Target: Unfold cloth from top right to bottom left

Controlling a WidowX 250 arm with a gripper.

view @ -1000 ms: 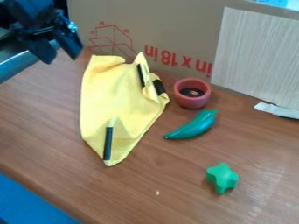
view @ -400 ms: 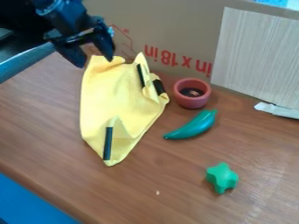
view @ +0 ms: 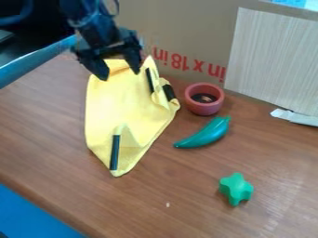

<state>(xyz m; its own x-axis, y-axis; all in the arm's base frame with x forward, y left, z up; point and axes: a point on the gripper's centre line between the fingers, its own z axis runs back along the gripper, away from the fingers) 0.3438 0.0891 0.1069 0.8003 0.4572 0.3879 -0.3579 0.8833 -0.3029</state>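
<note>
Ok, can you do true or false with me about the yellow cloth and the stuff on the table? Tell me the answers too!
1. The claw is open at the far end of the yellow cloth. True.
2. The claw is holding the red bowl. False: the red bowl stands on the table.
3. The green star touches the green pepper. False: there is bare table between them.
4. The yellow cloth has black strips on it. True.
5. The yellow cloth lies perfectly flat. False: it has folds.

Arm (view: 89, 18) upper left; claw (view: 119, 75) down, fingers (view: 97, 67) apart.
</note>
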